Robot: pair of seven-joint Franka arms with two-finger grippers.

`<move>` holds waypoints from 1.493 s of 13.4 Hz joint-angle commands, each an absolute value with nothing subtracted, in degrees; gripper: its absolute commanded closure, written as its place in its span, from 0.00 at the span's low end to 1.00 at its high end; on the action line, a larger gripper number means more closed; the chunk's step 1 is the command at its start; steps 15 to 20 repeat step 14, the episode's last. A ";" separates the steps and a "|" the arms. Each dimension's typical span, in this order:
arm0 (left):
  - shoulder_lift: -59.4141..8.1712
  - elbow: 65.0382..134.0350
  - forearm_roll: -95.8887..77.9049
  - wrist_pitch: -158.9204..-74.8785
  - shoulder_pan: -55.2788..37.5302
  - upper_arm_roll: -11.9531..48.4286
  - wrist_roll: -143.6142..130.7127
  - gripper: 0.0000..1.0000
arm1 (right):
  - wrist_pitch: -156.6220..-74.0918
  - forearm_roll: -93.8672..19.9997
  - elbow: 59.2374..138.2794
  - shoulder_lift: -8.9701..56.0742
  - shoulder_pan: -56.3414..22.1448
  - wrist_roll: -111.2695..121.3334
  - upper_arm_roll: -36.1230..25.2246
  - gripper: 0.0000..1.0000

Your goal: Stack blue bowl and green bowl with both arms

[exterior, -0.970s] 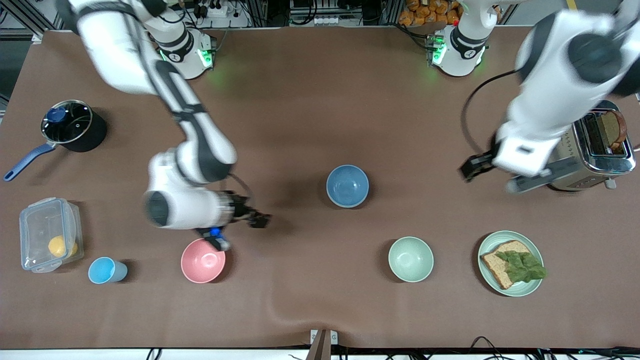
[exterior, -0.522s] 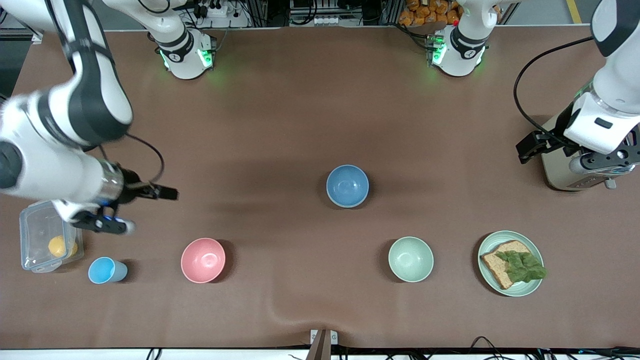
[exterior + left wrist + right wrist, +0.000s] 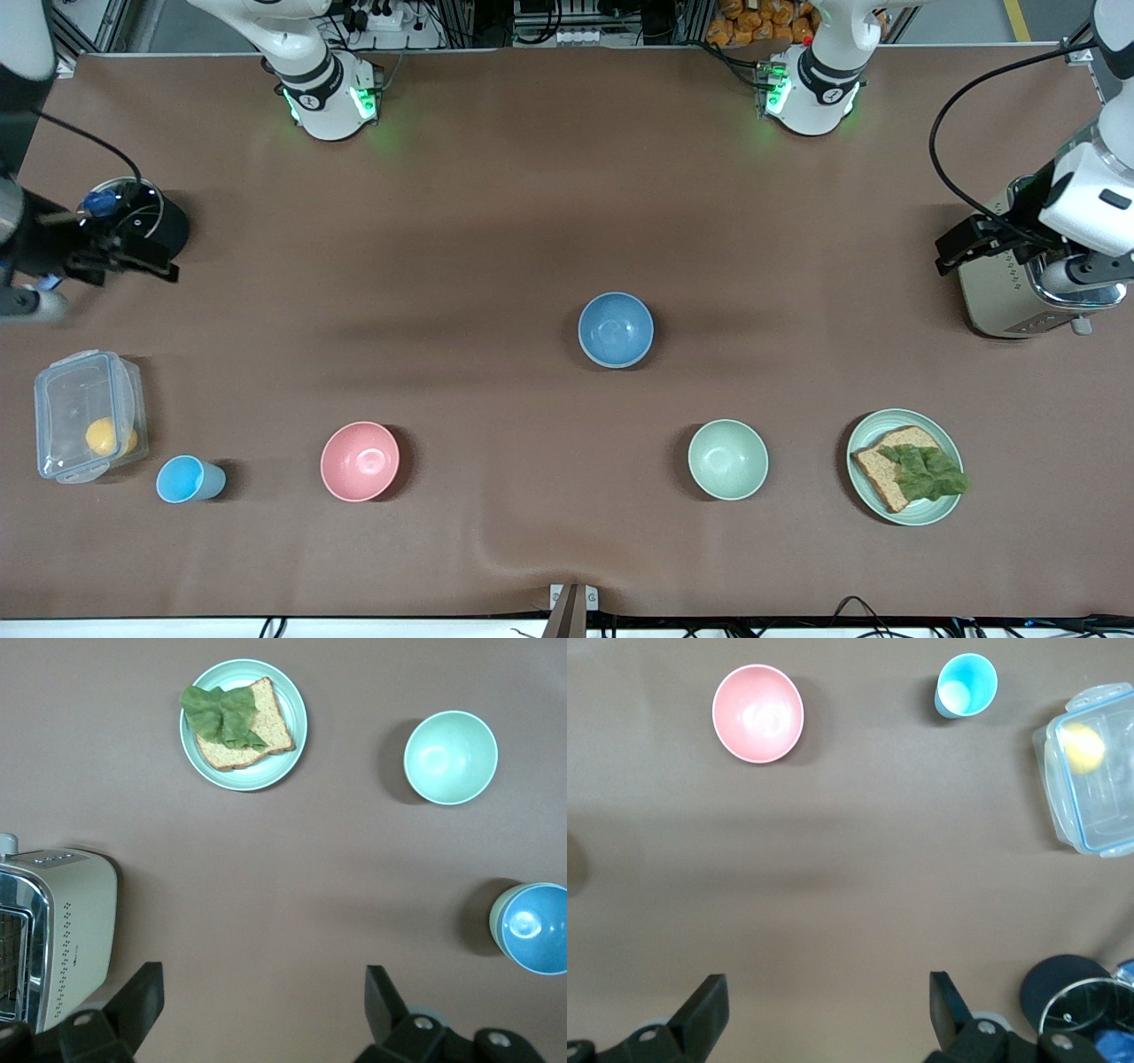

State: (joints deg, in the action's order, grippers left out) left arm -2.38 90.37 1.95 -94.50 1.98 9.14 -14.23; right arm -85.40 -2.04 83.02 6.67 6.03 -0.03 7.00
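The blue bowl (image 3: 616,330) stands near the middle of the table. In the left wrist view a sliver of the green bowl (image 3: 493,923) shows under the blue bowl (image 3: 538,928), as if the blue one sits in it. My left gripper (image 3: 263,981) hangs open and empty, high over the table beside the toaster at the left arm's end. At the right arm's end my right gripper (image 3: 827,985) is open and empty too, raised over bare table next to the pot.
A paler mint bowl (image 3: 728,459) and a plate (image 3: 866,430) with bread and lettuce lie nearer the front camera. A pink bowl (image 3: 360,461), a light-blue cup (image 3: 188,478), a clear lidded box (image 3: 84,412), a black pot (image 3: 133,221) and the toaster (image 3: 1001,297) stand around.
Both arms have swung away from the middle of the table toward their own ends, with grippers staying open. The bowls have not moved.
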 commanded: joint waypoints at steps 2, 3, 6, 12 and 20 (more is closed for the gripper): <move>-0.88 90.88 0.79 -92.03 1.23 8.26 -12.31 0.00 | -88.86 -1.49 99.38 -5.35 3.11 -0.96 3.82 0.00; -0.44 90.88 0.88 -91.50 1.23 8.26 -11.78 0.00 | -88.16 -1.49 99.32 -5.19 -4.41 -1.14 -5.10 0.00; -0.18 90.44 0.88 -90.09 1.23 7.39 -10.20 0.00 | -87.80 -1.84 96.78 -3.44 -3.00 0.35 -6.96 0.00; 0.09 88.59 -4.20 -87.28 1.32 4.94 -5.54 0.00 | -82.72 -1.41 89.22 -0.79 -0.01 -0.70 -2.21 0.00; 0.09 88.51 -4.40 -87.19 1.23 3.87 -5.62 0.00 | -81.39 -1.14 88.68 -0.88 2.36 -0.79 1.30 0.00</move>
